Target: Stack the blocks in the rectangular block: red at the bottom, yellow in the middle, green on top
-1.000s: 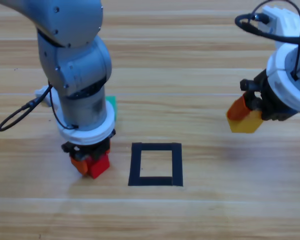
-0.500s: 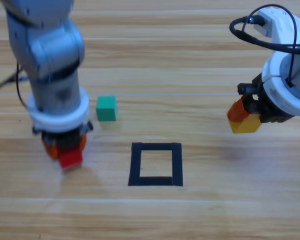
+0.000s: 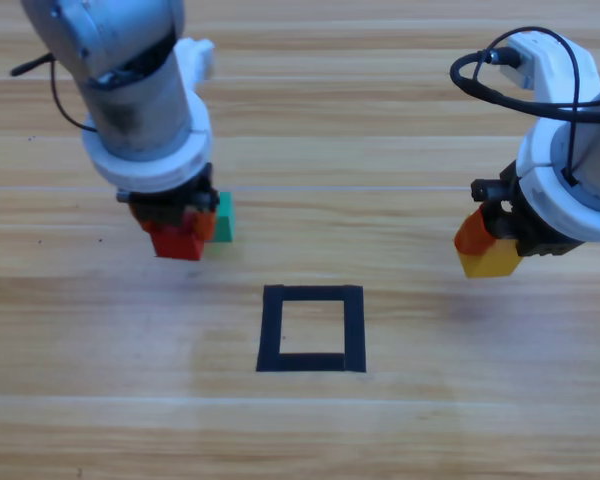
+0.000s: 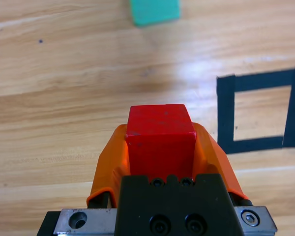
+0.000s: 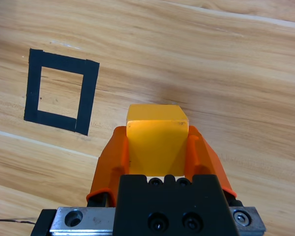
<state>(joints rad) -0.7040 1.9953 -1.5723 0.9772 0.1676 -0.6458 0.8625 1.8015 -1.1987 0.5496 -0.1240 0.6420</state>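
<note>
Left gripper (image 3: 177,235) clenched on the red cube (image 4: 160,132), lifted clear of the table, left of and beyond the tape outline (image 3: 311,328). Right gripper (image 3: 492,240) clenched on the yellow cube (image 5: 156,132), aloft at right. Green cube (image 3: 223,217) rests just beside the left gripper. Risks, as judged: red swinging low could knock green; both arms converging on the outline could collide; yellow placed first would break the order. Surface: pale wooden table (image 3: 380,130), otherwise bare.

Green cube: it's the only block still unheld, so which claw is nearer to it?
Left. The left claw, holding the red cube, is beside the green cube; the right claw is far across the table.
</note>
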